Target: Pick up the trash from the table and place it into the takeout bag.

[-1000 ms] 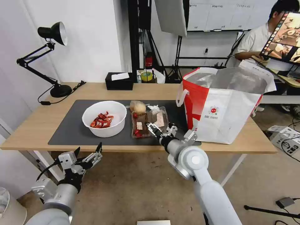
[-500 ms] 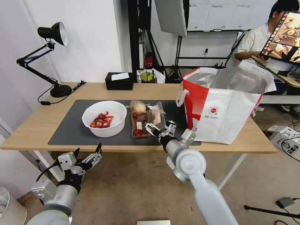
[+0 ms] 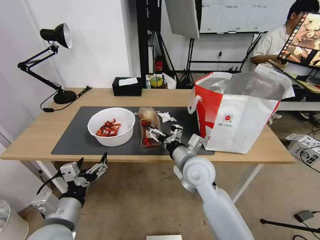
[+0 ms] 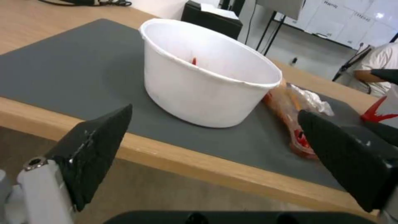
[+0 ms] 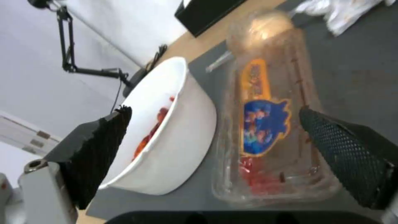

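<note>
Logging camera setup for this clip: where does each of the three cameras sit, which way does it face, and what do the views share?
Head view: on the robot's head, looking forward and down at the table and takeout bag; both arms show, the left hand before the table edge, the right hand at the clamshell tray.
Left wrist view: looks between two open fingers across the table edge at the white bowl.
Right wrist view: looks between open fingers down at the tray.
Shared: bowl, tray and crumpled tissue appear in all three.

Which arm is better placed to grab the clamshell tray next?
Right. The right end effector is open at the clamshell tray, beside the takeout bag; the left end effector is in front of the table edge.
</note>
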Tool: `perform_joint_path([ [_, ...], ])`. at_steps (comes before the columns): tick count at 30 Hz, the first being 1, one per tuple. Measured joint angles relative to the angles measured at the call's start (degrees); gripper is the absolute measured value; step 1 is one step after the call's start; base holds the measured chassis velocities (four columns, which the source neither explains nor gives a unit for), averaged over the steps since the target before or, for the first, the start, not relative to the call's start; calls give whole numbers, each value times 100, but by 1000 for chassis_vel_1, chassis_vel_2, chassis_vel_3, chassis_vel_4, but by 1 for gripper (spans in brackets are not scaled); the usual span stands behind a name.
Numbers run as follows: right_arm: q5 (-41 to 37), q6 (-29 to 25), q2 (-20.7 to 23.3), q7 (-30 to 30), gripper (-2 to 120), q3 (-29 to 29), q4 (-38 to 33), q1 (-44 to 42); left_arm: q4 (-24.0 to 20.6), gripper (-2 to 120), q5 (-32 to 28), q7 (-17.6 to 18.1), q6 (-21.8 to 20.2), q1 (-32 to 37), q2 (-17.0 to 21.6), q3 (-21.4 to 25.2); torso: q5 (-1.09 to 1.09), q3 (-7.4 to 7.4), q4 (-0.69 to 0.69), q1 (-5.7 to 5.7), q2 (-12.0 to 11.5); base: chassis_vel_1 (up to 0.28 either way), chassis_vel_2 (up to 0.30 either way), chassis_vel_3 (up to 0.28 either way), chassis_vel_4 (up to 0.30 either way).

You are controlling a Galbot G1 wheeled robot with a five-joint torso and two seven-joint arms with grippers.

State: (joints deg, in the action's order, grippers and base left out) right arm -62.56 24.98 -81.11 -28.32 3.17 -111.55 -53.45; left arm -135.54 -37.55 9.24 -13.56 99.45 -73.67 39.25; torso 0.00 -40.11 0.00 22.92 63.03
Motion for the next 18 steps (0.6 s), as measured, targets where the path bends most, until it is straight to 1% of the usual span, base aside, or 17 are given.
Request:
perform_joint_path([
  [2, -292, 99, 32, -130, 100, -63, 156, 216, -11, 100, -2, 0, 2, 1, 5, 8, 0, 0, 1, 0, 0, 0, 0, 0, 0],
  [7, -427, 147, 116, -204, 100, -101, 207, 322, -21, 100, -2, -1, 1, 0, -4, 7, 0, 0, 0, 0, 0, 0, 0, 0, 0],
  [9, -470, 169, 304, -211, 100, -173, 207, 389, -22, 100, -4, -3, 1, -2, -4, 6, 1, 0, 0, 0, 0, 0, 0, 0, 0],
  [10, -470, 169, 304, -211, 100, -173, 207, 389, -22, 100, -4, -3, 1, -2, -4, 6, 1, 0, 0, 0, 0, 0, 0, 0, 0],
  [12, -448, 171, 384, -182, 100, -202, 198, 418, -22, 100, -5, -4, 1, -5, -4, 6, 0, 0, 0, 0, 0, 0, 0, 0, 0],
  [13, -320, 171, 529, -85, 100, -250, 193, 502, -21, 100, -6, -5, 1, -10, -2, 6, 0, 0, 0, 0, 0, 0, 0, 0, 0],
  [15, -279, 172, 596, -24, 100, -273, 195, 567, -21, 100, -7, -6, 2, -12, -1, 5, 2, 0, -1, 0, 0, 0, 0, 0, 0],
  [17, -179, 166, 845, 225, 100, -354, 270, 922, -20, 100, -8, -7, 1, -15, 2, 0, 0, 0, 0, 0, 0, 0, 0, 0, 0],
  [18, -169, 166, 862, 251, 100, -365, 282, 952, -20, 100, -8, -7, 1, -15, 2, 0, 0, 0, 0, 0, 0, 0, 0, 0, 0],
])
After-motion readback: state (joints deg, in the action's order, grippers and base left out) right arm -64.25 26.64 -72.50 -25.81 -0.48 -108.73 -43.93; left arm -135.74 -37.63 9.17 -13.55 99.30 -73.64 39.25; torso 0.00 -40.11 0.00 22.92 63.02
